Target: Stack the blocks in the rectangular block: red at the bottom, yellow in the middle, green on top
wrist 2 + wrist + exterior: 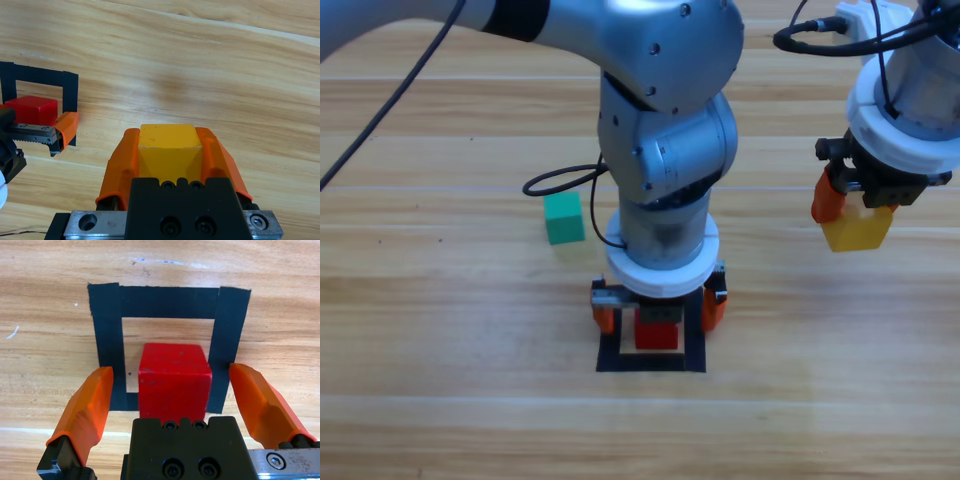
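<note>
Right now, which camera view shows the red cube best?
The left wrist view: the red cube fills the middle, inside the black tape frame, between the left gripper's open jaws. The high view shows only part of it under the left arm; the right wrist view shows it small, at the edge.

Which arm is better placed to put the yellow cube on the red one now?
The right arm. Its pincer is shut on the yellow cube, lifted off the table. The left pincer is open around the red cube inside the tape frame, so it must withdraw first.

Robot lab bench: taped frame [650, 362] on bare wooden table [440, 400]
</note>
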You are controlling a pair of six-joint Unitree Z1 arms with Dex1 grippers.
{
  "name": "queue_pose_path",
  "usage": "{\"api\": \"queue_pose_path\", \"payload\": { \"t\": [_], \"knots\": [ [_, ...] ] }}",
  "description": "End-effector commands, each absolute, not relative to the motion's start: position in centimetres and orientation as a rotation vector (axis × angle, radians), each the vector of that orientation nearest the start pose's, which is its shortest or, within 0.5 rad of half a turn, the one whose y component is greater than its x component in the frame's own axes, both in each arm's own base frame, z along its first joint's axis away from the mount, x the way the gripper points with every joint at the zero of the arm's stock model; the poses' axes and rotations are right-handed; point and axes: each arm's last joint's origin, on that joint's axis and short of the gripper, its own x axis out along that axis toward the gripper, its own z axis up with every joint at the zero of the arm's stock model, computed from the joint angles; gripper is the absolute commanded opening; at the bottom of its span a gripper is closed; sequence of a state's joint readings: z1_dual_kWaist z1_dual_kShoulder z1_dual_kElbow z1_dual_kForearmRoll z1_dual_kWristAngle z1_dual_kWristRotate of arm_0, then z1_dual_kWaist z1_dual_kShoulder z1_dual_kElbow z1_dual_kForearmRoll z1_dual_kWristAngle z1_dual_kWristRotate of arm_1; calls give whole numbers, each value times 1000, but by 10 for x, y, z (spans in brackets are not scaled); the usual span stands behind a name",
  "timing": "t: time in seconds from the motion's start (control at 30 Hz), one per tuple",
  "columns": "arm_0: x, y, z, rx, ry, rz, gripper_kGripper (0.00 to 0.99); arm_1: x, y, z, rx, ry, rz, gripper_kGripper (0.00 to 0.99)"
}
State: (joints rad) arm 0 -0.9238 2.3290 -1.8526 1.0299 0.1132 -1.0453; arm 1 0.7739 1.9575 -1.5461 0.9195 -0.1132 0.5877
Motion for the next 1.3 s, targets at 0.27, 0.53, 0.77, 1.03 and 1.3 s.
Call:
{"api": "queue_pose_path", "payload": {
  "t": [0.27,0.53,0.77,1.03,1.3],
  "knots": [
    [230,-280,342,-277,1206,24,990,265,287,269,-106,1311,194,0],
    [177,-158,394,-261,1044,-11,990,260,328,267,-86,1355,189,0],
    [148,-107,415,-139,864,-125,968,261,384,254,-123,1394,154,0],
    [84,-54,362,-215,687,-242,990,261,416,236,-131,1391,181,0],
    [64,-44,346,-234,697,-354,990,264,428,218,-149,1405,185,0]
  ]
}}
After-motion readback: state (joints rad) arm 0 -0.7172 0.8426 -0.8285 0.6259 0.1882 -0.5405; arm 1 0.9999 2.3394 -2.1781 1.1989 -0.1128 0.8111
